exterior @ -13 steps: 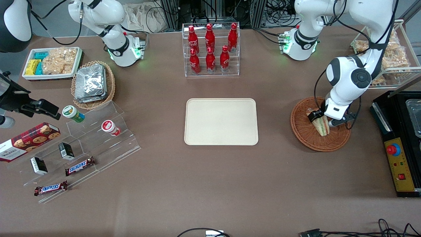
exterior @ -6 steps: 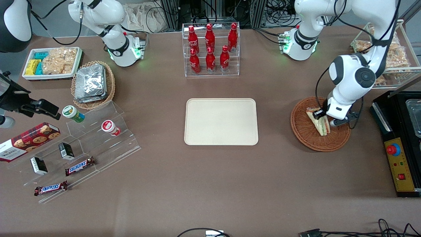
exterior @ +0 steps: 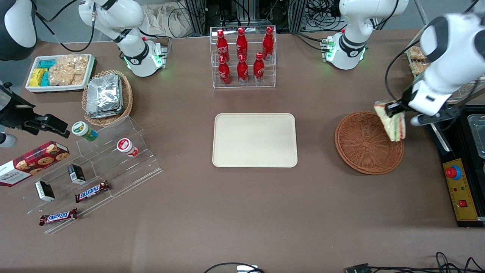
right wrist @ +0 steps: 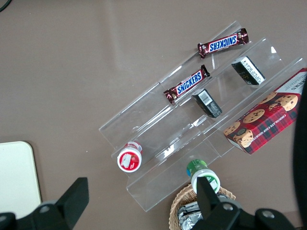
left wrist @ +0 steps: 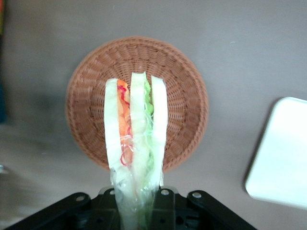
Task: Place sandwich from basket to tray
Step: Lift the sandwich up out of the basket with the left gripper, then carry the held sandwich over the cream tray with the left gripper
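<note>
Sandwich now lifted clear of basket, hanging above its rim; a second ago it lay inside. Gripper risen, pinching sandwich's upper corner. Basket left bare. Tray on tabletop unchanged, well apart.

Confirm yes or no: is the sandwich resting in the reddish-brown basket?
No: the gripper holds the sandwich lifted above the basket, whose woven floor is bare.

Left arm: glossy white rounded shells, dark grey joint discs, black cable looped alongside. Its gripper, raised above the basket's rim, has black fingers on a white body. Base ring shows green lights; the black wrist mount carries visible screws.
</note>
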Tool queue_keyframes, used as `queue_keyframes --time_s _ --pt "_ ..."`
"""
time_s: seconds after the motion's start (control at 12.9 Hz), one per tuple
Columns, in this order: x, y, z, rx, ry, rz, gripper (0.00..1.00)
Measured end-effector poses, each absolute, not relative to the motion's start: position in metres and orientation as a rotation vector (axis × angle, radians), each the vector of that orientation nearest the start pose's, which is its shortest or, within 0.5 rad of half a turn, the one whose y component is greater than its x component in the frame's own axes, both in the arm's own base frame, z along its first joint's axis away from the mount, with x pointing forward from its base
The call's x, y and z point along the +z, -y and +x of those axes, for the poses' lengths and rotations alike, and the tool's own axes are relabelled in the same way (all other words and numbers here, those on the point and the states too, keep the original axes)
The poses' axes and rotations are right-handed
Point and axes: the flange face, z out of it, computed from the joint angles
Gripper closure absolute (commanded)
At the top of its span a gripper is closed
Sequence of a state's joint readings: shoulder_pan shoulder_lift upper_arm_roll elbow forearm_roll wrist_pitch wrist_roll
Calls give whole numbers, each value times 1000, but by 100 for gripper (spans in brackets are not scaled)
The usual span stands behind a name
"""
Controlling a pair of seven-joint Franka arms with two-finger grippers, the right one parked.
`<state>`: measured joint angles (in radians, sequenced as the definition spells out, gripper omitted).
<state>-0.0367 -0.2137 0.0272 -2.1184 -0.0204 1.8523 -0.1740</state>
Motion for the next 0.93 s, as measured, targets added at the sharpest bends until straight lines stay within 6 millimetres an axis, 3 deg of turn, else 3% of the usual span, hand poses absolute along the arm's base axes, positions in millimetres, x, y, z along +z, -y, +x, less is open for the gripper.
queue_keyframes --time_s 0.16,0.31,0.39,0.54,0.78,0.93 --pt "559 7 495 84 80 -3163 89" --pt "587 19 505 117 -101 -3160 89" --pt "591 37 509 129 -162 -3153 89" --pt "592 98 509 136 -198 -3134 89" --pt "595 204 490 111 -156 -3117 89" --pt "601 250 486 90 -96 -3133 89"
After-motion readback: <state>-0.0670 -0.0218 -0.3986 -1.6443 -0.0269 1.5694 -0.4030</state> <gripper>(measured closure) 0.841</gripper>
